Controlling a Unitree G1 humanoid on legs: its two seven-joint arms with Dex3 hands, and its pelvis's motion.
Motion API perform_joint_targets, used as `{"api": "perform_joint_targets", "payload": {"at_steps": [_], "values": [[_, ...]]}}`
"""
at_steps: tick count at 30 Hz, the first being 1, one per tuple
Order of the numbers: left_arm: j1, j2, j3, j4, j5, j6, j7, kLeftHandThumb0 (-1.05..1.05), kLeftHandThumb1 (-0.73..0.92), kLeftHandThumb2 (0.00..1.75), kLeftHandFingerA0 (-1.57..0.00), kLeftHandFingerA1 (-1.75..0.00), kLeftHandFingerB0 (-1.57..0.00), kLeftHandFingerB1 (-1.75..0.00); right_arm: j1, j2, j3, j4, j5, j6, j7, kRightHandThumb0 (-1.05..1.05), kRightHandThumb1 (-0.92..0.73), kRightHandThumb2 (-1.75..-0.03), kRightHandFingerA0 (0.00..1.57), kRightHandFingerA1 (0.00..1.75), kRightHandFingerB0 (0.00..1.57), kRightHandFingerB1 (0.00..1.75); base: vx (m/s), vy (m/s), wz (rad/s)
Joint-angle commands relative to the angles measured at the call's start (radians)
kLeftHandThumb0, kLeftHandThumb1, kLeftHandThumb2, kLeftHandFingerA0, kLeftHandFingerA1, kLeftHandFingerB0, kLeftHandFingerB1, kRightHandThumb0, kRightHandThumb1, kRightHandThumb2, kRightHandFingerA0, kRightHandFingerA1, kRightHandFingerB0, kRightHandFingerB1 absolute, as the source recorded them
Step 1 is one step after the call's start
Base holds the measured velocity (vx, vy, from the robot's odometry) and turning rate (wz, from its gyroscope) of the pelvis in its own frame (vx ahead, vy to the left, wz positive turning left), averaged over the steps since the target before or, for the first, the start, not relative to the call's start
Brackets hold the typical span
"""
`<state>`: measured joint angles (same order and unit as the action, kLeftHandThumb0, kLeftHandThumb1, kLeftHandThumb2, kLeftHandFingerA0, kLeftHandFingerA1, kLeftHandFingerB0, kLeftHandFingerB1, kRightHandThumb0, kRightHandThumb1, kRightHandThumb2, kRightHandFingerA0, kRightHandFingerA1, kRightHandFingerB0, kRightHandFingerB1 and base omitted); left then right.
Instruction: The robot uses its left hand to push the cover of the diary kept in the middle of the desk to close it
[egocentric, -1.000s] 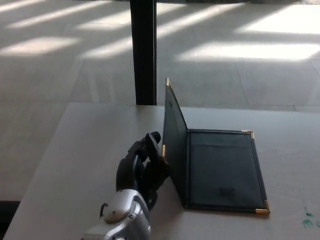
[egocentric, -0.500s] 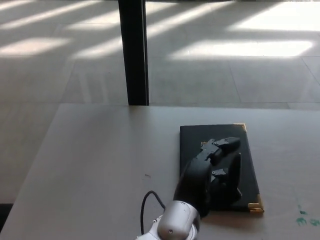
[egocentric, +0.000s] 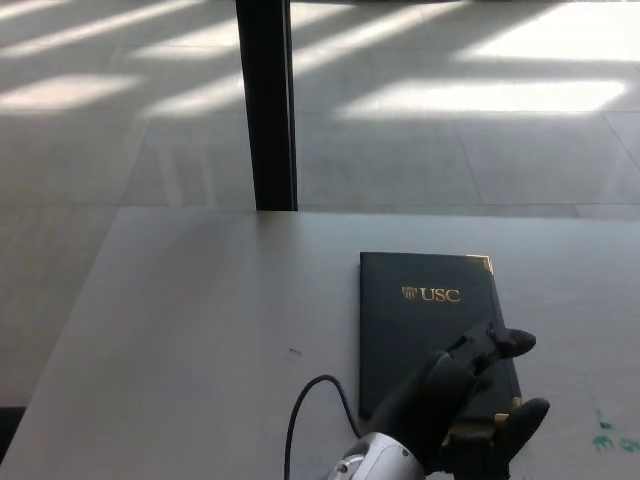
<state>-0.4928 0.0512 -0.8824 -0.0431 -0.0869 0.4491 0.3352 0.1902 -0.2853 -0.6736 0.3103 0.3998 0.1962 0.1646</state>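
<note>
The diary (egocentric: 432, 325), its dark cover marked "USC" in gold, lies flat and closed on the desk (egocentric: 200, 330) right of centre frame, with the robot's left hand (egocentric: 470, 400) over its lower right corner. That hand is open, fingers (egocentric: 510, 342) spread and gripping nothing, though contact with the cover cannot be confirmed. A careless withdrawal could snag the gold-tipped corner, skewing or reopening the book; the right hand is out of frame.
</note>
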Motion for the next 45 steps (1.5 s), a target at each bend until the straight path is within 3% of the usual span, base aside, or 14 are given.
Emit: {"api": "perform_joint_targets", "payload": {"at_steps": [1, 5, 6, 9, 17, 18, 20, 33, 34, 38, 39, 42, 43, 45], "values": [[0.057, 0.165, 0.245, -0.104, 0.076, -0.246, -0.077, -0.87, 0.81, 1.11, -0.78, -0.98, -0.17, -0.54, 0.054, -0.022, -0.002, -0.007, -0.007, 0.015, 0.0, -0.92, -0.66, -1.2, 1.02, 0.65, 0.7, 0.56, 0.0, 0.0, 0.0], [0.088, 0.089, 0.525, -0.093, -0.145, -0.231, -0.099, -0.9, 0.83, 1.22, -0.29, -0.62, -0.18, -0.5, 0.049, -0.025, -0.005, 0.009, -0.002, 0.008, 0.002, -0.98, -0.88, -0.67, 1.05, 0.6, 0.77, 0.5, 0.0, 0.0, 0.0], [0.087, 0.051, 0.691, -0.098, -0.24, -0.202, -0.037, -1.02, 0.92, 0.9, -0.25, -0.51, -0.23, -0.46, 0.044, -0.025, -0.005, 0.018, -0.005, 0.002, -0.003, -0.92, -0.64, -1.18, 1.03, 0.64, 0.75, 0.58, 0.0, 0.0, 0.0], [0.093, 0.046, 0.82, -0.087, -0.276, -0.2, 0.005, -0.87, 0.87, 1.17, -0.26, -0.52, -0.23, -0.51, 0.054, -0.023, -0.008, 0.0, 0.001, 0.013, -0.002, -0.99, -0.89, -0.67, 1.05, 0.61, 0.75, 0.51, 0.0, 0.0, 0.0], [0.122, 0.064, 1.193, -0.017, -0.477, -0.197, 0.072, -0.92, 0.92, 0.82, -0.3, -0.54, -0.27, -0.48, 0.051, -0.026, -0.014, 0.019, 0.005, 0.01, -0.001, -1.0, -0.88, -0.67, 1.04, 0.61, 0.76, 0.5, 0.0, 0.0, 0.0], [0.151, 0.1, 1.255, 0.051, -0.471, -0.22, 0.066, -0.94, 0.92, 0.85, -0.3, -0.49, -0.24, -0.45, 0.053, -0.024, -0.014, 0.019, 0.001, 0.01, -0.008, -1.0, -0.69, -1.22, 1.0, 0.62, 0.66, 0.52, 0.0, 0.0, 0.0], [0.177, 0.118, 1.311, 0.091, -0.492, -0.213, 0.045, -0.98, 0.92, 0.85, -0.25, -0.46, -0.24, -0.44, 0.059, -0.02, -0.014, 0.007, 0.004, 0.015, -0.011, -0.99, -0.89, -0.67, 1.04, 0.62, 0.75, 0.51, 0.0, 0.0, 0.0], [0.326, 0.286, 1.535, 0.555, -0.355, -0.346, 0.108, -0.78, 0.92, 0.79, -0.32, -0.47, -0.26, -0.43, 0.051, -0.033, -0.014, 0.007, 0.001, 0.013, -0.009, -1.0, -0.89, -0.68, 1.03, 0.62, 0.75, 0.51, 0.0, 0.0, 0.0], [0.328, 0.3, 1.528, 0.587, -0.324, -0.336, 0.142, -0.78, 0.92, 0.77, -0.85, -1.38, -0.35, -0.44, 0.049, -0.035, -0.014, 0.014, 0.001, 0.012, -0.007, -1.0, -0.9, -0.68, 1.01, 0.62, 0.74, 0.5, 0.0, 0.0, 0.0], [0.338, 0.303, 1.516, 0.764, -0.289, -0.371, 0.168, -0.8, 0.92, 0.72, -0.99, -1.36, -0.3, -0.38, 0.062, -0.031, -0.02, -0.011, 0.005, 0.013, -0.01, -0.96, -0.68, -1.22, 1.0, 0.64, 0.65, 0.53, 0.0, 0.0, 0.0], [0.337, 0.302, 1.523, 0.78, -0.288, -0.366, 0.174, -0.8, 0.92, 0.7, -1.02, -1.37, -0.31, -0.38, 0.061, -0.031, -0.02, -0.011, 0.007, 0.015, -0.009, -1.0, -0.89, -0.67, 1.03, 0.62, 0.75, 0.5, 0.0, 0.0, 0.0], [0.362, 0.268, 1.556, 0.804, -0.306, -0.351, 0.177, -0.79, 0.89, 0.72, -0.9, -1.41, -0.35, -0.44, 0.053, -0.037, -0.019, 0.013, 0.006, 0.003, 0.001, -1.0, -0.89, -0.68, 1.02, 0.62, 0.74, 0.5, 0.0, 0.0, 0.0], [0.362, 0.269, 1.554, 0.83, -0.296, -0.352, 0.185, -0.78, 0.92, 0.72, -0.96, -1.42, -0.34, -0.42, 0.051, -0.037, -0.021, 0.011, 0.008, 0.009, -0.004, -1.04, -0.7, -1.23, 0.98, 0.61, 0.69, 0.53, 0.0, 0.0, 0.0], [0.341, 0.287, 1.546, 0.903, -0.271, -0.356, 0.205, -0.79, 0.92, 0.74, -1.0, -1.45, -0.64, -0.61, 0.053, -0.035, -0.023, 0.001, 0.012, 0.01, -0.002, -1.0, -0.89, -0.67, 1.01, 0.63, 0.75, 0.51, 0.0, 0.0, 0.0]]}}
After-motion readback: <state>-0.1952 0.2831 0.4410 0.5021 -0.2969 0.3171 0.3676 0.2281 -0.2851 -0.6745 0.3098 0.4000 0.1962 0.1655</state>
